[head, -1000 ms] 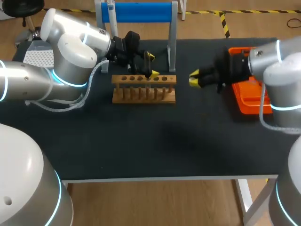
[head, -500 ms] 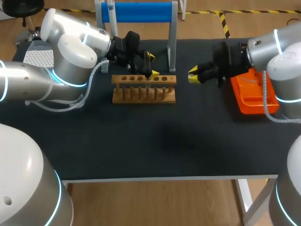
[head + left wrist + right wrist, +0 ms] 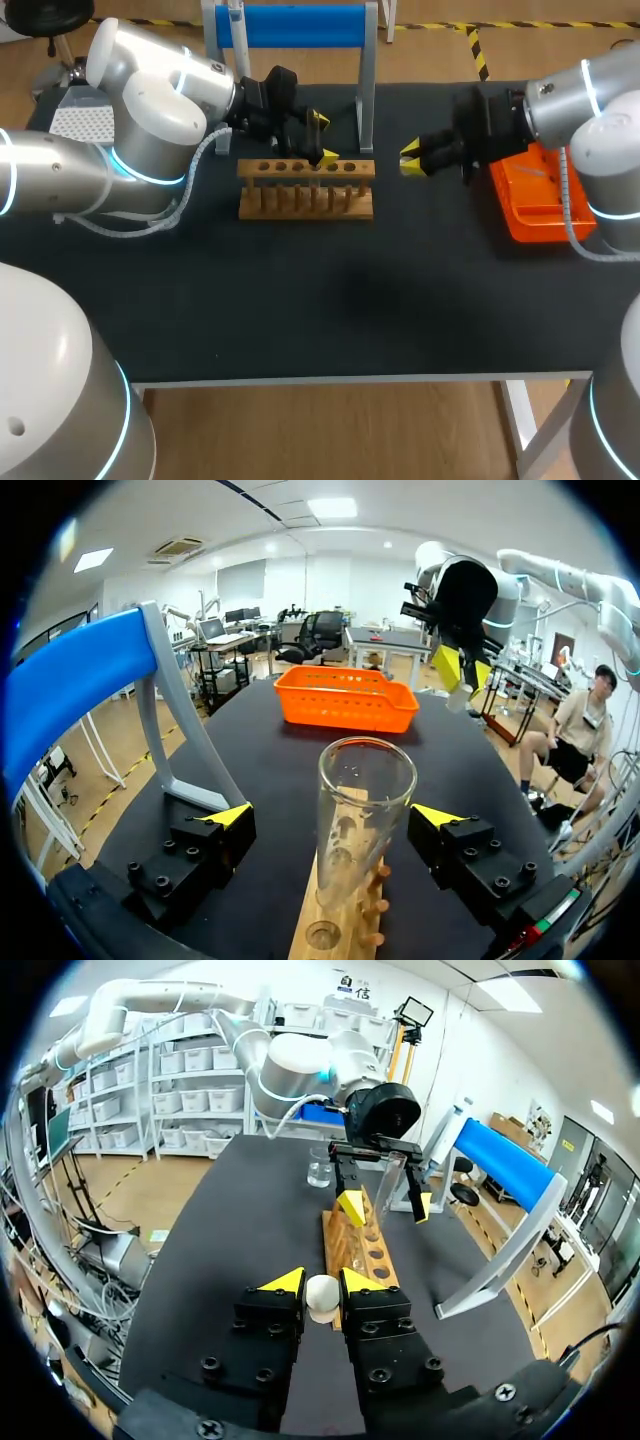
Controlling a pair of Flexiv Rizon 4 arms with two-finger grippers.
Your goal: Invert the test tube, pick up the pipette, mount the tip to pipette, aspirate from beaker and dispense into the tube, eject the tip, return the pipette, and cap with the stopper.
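— While the left pincer [image 3: 322,140] sits over the wooden rack [image 3: 305,190], are its fingers wide or narrow?

— Wide. From its own wrist you can see one yellow tip on each side of the test tube [image 3: 365,820], and there is a gap on both sides. Neither tip touches the glass.

— Where is the tube, then?

— It stands in the rack with its open mouth up, right between those two fingers.

— And the right pincer [image 3: 411,161]?

— It hangs over the black bench [image 3: 300,300], between the rack and the orange basket [image 3: 535,205]. Its fingers are narrow. They squeeze a small white stopper [image 3: 322,1295] from both sides.

— Is the right pincer close to the tube?

— No, it is off to the side of the rack, pointing toward it.

— Can you see the beaker?

— Yes, from the right wrist. The glass beaker [image 3: 319,1168] stands on the bench past the far end of the rack, next to the left arm.

— What else is there?

— A blue stand [image 3: 290,25] behind the rack.
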